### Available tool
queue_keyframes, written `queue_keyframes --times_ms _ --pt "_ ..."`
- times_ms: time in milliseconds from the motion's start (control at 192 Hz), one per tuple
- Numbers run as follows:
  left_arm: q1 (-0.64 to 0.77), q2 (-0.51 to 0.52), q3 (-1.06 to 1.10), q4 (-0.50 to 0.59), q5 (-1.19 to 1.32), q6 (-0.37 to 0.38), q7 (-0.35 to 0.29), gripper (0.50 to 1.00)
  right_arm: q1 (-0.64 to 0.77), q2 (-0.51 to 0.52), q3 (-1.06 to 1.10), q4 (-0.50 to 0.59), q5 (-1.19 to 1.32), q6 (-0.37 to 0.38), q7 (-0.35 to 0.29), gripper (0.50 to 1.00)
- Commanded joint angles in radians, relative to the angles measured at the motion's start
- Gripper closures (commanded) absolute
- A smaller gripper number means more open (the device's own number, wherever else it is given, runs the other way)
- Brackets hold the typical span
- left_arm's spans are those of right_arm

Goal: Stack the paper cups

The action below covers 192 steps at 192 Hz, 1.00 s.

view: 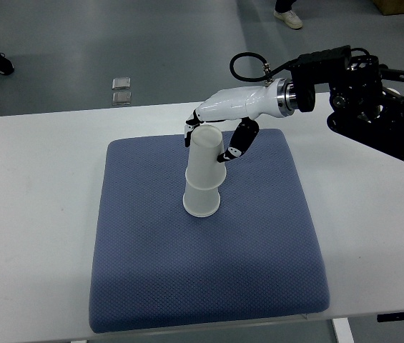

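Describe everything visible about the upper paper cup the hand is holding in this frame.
The upper paper cup is plain white, upside down, its closed base uppermost and tilted slightly. Its open rim sits over the lower paper cup, also inverted, which stands on the blue cushion on the white table. The right hand grips it near the top, fingers on both sides. No print or damage is visible.

Two paper cups [203, 175], nested one over the other. One blue mat [202, 279]. One white table [30, 236]. One robot hand [212, 136]. Two small packets [121, 90] on floor, possibly tiles. Two shoes.
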Motion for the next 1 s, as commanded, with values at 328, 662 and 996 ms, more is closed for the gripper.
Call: queue_keyframes --times_ms 328,662,996 --pt "0.0 0.0 0.0 0.0 0.0 0.0 -0.001 0.5 -0.013 -0.007 0.011 -0.005 0.011 -0.012 -0.001 0.715" --pt "0.0 0.0 0.0 0.0 0.0 0.0 0.001 0.5 -0.024 -0.009 0.011 0.007 0.027 0.0 -0.002 0.701" --pt "0.0 0.0 0.0 0.0 0.0 0.0 -0.001 0.5 -0.034 -0.006 0.01 0.01 0.028 0.002 -0.001 0.603"
